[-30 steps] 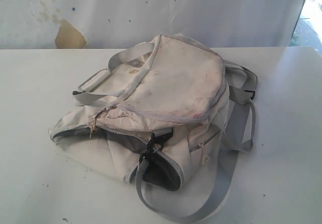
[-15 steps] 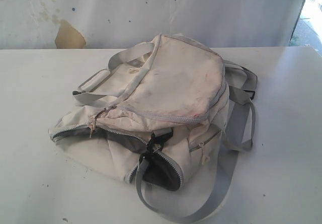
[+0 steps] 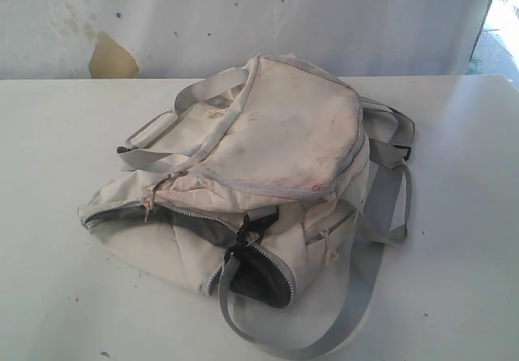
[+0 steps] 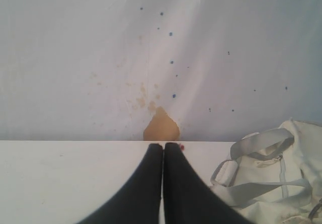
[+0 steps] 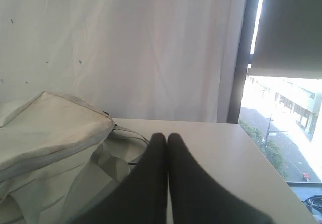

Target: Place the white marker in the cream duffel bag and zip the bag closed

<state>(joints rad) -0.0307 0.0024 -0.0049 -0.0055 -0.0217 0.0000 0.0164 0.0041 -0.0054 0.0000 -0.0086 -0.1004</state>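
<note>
A: Jaws first. L side?
B: Left gripper [image 4: 162, 146] is clenched. Black fingers [image 4: 146, 183] pressed flat together, nothing btwn them. It hangs over bare table [image 4: 60, 173], tips aimed at the back wall [image 4: 75, 58].

A: R side?
B: Same. Right gripper [image 5: 162, 136] closed tight and empty, w/ the bag [image 5: 45, 128] just beside it. Can't tell if it touches the fabric.

A: Anything by the L tips?
B: A tiny red speck [image 4: 181, 147] next to one tip, too small to say what it is. A tan patch [image 4: 161, 128] on the wall right behind.

A: Bag itself?
B: Lies slumped approx mid-table, cream w/ pinkish stains on the top panel. The front pocket [image 3: 259, 276] is unzipped and dark grey lining shows. A second zip [image 3: 122, 208] along the lower edge is partly open, grey inside too. A black buckle [image 3: 247, 229] sits btwn the two openings.

A: Straps?
B: A long grey strap [image 3: 349, 312] loops out onto the table on the camera side. The padded handles [image 3: 150, 134] lie toward the L arm's side.

A: Marker?
B: Can't tell where it is. No view shows it.

A: Further out?
B: A window [image 5: 287, 103] past the table edge on the R arm's side, bright street beyond.
</note>
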